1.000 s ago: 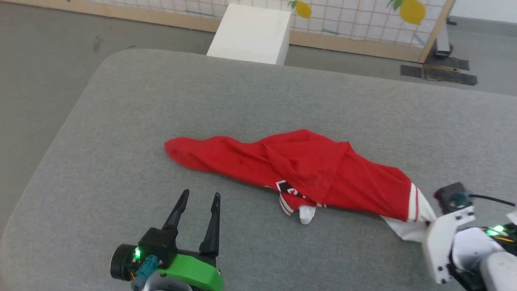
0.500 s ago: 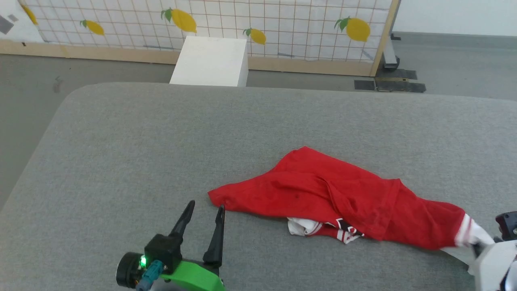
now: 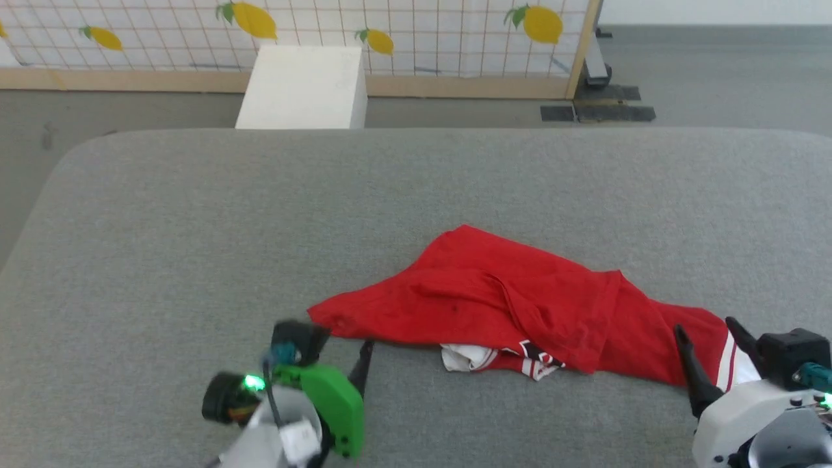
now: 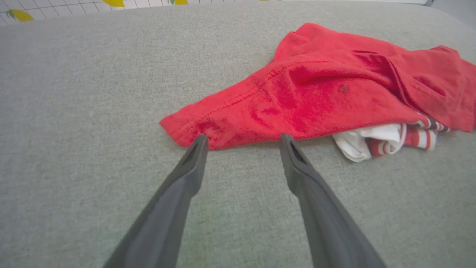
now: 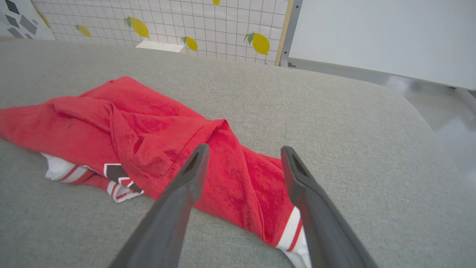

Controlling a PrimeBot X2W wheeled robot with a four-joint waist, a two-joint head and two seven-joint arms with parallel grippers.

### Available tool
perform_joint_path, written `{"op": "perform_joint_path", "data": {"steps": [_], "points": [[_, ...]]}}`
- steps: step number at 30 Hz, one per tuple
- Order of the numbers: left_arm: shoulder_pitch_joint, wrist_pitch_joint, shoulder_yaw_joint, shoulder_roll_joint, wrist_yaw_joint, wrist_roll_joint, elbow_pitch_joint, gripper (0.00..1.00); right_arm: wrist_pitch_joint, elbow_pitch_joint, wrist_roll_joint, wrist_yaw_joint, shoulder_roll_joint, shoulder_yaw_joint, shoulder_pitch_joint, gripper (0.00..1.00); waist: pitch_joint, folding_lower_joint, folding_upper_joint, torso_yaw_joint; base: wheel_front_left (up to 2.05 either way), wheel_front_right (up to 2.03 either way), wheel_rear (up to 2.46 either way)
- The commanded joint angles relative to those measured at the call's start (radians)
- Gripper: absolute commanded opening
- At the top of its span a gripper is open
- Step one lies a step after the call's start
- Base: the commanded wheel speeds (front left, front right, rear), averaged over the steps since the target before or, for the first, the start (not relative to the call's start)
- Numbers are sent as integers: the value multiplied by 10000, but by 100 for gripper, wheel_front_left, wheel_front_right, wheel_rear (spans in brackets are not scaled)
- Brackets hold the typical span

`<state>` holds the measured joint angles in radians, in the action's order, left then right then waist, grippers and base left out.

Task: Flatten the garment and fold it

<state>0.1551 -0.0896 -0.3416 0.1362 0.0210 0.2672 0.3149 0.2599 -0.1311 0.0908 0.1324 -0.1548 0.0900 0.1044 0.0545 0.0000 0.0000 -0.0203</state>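
Garment (image 3: pixel 520 305): a red shirt, crumpled and partly folded over itself, lying on the grey padded table (image 3: pixel 195 227), on its near half and toward its right side as the head camera sees it.
Garment shape: a long, low heap tapering to a hemmed red corner at its left end (image 4: pixel 178 126); loose ridges run across the middle.
Sleeve under garment: a bunched white sleeve with red-and-white striped trim (image 3: pixel 465 357) pokes out from beneath the garment's near edge.
Lettering: a small piece of black print with a white outline (image 5: pixel 115 171) shows at the garment's near edge, beside the striped trim.
Sleeve at garment's right end: white with red stripes (image 5: pixel 293 230), lying flat on the table.
Left gripper (image 4: pixel 242 138): jaws spread wide and holding nothing; both fingertips appear by the garment's near edge at its left corner in the view, though their height above the table and whether they touch the garment cannot be told.
Right gripper (image 5: pixel 244 149): jaws wide apart and gripping nothing, poised over the garment's right end with red cloth and the striped sleeve beneath the fingers.
White box (image 3: pixel 299 88): on the floor well beyond the garment, past the table's far edge.
Lemon-print screen (image 3: pixel 416 32): upright behind the box, farther still from the garment.
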Motion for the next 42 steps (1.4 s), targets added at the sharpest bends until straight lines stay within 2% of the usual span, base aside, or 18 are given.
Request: {"op": "perform_joint_path", "data": {"steps": [1, 6, 8, 14, 15, 16, 20, 23, 25, 28, 34, 40, 42], "points": [[480, -299, 42, 154, -29, -3, 158, 100, -103, -31, -33, -17, 50, -84, 136, 100, 392, 0, 0, -331, 0, 0, 0], [1678, -1781, 67, 417, -211, -146, 1190, 100, -279, 100, -155, -17, 39, -252, 80, 100, 869, 0, 0, -635, 0, 0, 0], [2034, -1977, 92, 478, -218, -155, 1513, 100, -353, 159, -151, -17, 72, -261, 8, 100, 1020, 0, 0, -727, 0, 0, 0], [2424, -2752, -152, 525, 204, -7, 2559, 100, -533, 388, -213, -17, 140, -240, -112, 100, 1234, 0, 0, -778, 0, 0, 0], [2421, -2899, -225, 507, 357, 76, 2699, 45, -556, 430, -228, -17, 153, -234, -118, 100, 1244, 0, 0, -756, 0, 0, 0], [2420, -2948, -278, 490, 458, 137, 2737, 0, -574, 463, -240, -17, 163, -225, -121, 100, 1240, 0, 0, -726, 0, 0, 0], [2399, -2239, -210, 428, 596, 345, 2543, 0, -619, 615, -286, -17, 198, -199, -128, 100, 1094, 0, 0, -543, 0, 0, 0], [2472, -685, -71, 350, 578, 310, 1929, 0, -647, 719, -312, -17, 211, -149, -137, 100, 853, 0, 0, -374, 0, 0, 0], [2534, 418, -163, 171, 717, 330, 1239, 0, -667, 777, -339, -17, 234, -21, -116, 100, 654, 0, 0, -249, 0, 0, 0], [2506, 1403, -528, -110, 840, 275, 230, 0, -691, 860, -469, -17, 345, 427, -75, 100, 349, 0, 0, -75, 0, 0, 0], [1974, 1273, -2464, -687, 1000, 364, -967, 0, -660, 951, -919, -17, 731, 1519, -257, 100, -22, 0, 0, -41, 0, 0, 0], [1474, 664, -5456, -844, 1084, 813, -420, 0, -612, 986, -1168, -17, 933, 2025, -537, 100, -22, 0, 0, -300, 0, 0, 0], [1454, 452, -6500, -852, 1090, 1367, -105, 0, -607, 1004, -1200, -17, 962, 2050, -559, 100, 24, 0, 0, -344, 0, 0, 0]]}}
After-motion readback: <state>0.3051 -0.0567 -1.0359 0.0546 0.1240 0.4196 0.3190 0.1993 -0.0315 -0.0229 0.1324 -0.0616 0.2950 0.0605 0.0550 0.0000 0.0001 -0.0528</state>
